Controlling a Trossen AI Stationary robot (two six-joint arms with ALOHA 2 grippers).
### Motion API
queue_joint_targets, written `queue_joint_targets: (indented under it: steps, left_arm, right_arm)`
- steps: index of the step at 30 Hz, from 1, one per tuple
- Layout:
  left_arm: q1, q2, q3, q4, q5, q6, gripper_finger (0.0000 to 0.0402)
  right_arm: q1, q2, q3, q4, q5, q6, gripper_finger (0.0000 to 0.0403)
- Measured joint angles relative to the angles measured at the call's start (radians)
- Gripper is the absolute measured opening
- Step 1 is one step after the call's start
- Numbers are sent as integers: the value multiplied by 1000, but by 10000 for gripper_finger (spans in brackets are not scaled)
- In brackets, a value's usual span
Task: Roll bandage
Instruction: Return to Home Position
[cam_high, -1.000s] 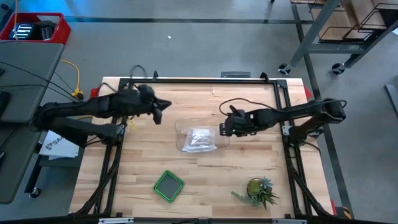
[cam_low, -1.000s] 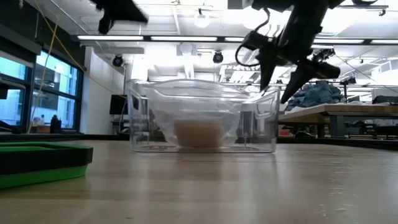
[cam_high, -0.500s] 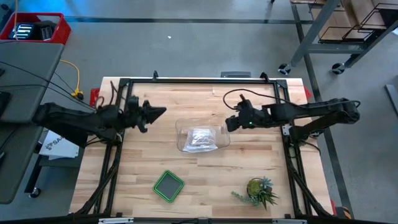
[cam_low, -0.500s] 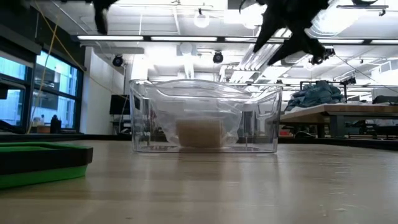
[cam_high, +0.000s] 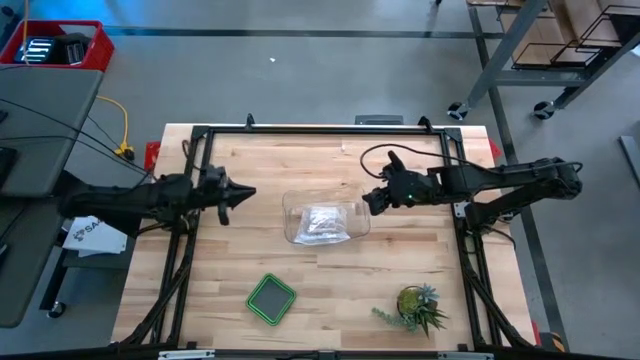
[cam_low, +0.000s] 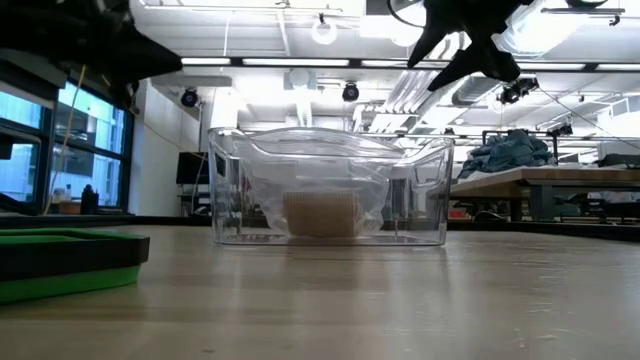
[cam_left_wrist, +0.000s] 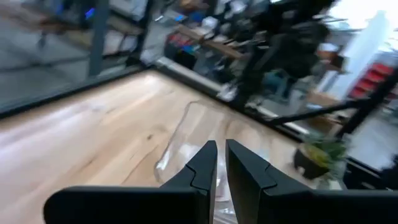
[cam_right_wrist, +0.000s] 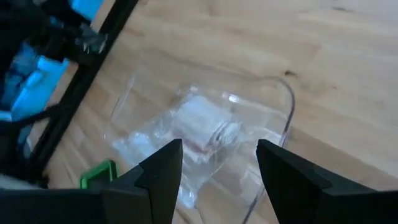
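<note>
Looking across from the near edge of the desk (cam_high: 400, 265), a green tray (cam_high: 271, 298) and a small potted plant (cam_high: 415, 305) come first, well apart from each other and from everything else. Beyond them, about mid-desk, stands the clear tub (cam_low: 430, 190). Inside it the bandage (cam_right_wrist: 202, 121) lies as a small white roll, wrapped in a crinkly clear bag (cam_right_wrist: 140, 138).

The roll looks light and soft, liable to squash or loosen under a hard pinch, and the bag film is probably slippery. If it had to be lifted, a gentle grip across the roll's middle, through the bag, seems safer than tugging at loose film. The tub's thin rim is the stiff edge to keep clear of.

Just beside the tub's far right corner hangs the right hand (cam_high: 368, 200), fingers about half open and holding nothing. Well apart on the tub's left, the left hand (cam_high: 243, 190) hovers empty, fingers nearly together. Bare wood lies on both sides and on toward the black frame rail (cam_high: 320, 128) at the far edge, so each arm appears to have open room to draw back.
</note>
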Motion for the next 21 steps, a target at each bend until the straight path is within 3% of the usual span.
queue_joint_targets:
  steps: [3, 8, 12, 15, 19, 21]
  left_arm:
    - [20, -81, -74, 65, 68, 52, 24]
    - [19, -176, -260, 242, 135, -65, 6]
    - [8, -199, -270, 161, 95, -1, 1]
    - [17, -180, -273, 93, 56, 20, 1]
    - [24, -174, -272, 201, 69, -12, 1]
    - [23, -174, -272, 205, 39, -5, 1]
  right_arm:
    - [0, 0, 0, 3, 48, 27, 199]
    - [0, -24, 0, 5, 79, 62, 199]
    - [0, -64, 0, -17, 125, 39, 192]
    - [0, -97, 0, -80, 129, -2, 146]
    - [23, -176, 0, -182, 98, -41, 25]
    - [48, -232, 0, -223, 105, -64, 17]
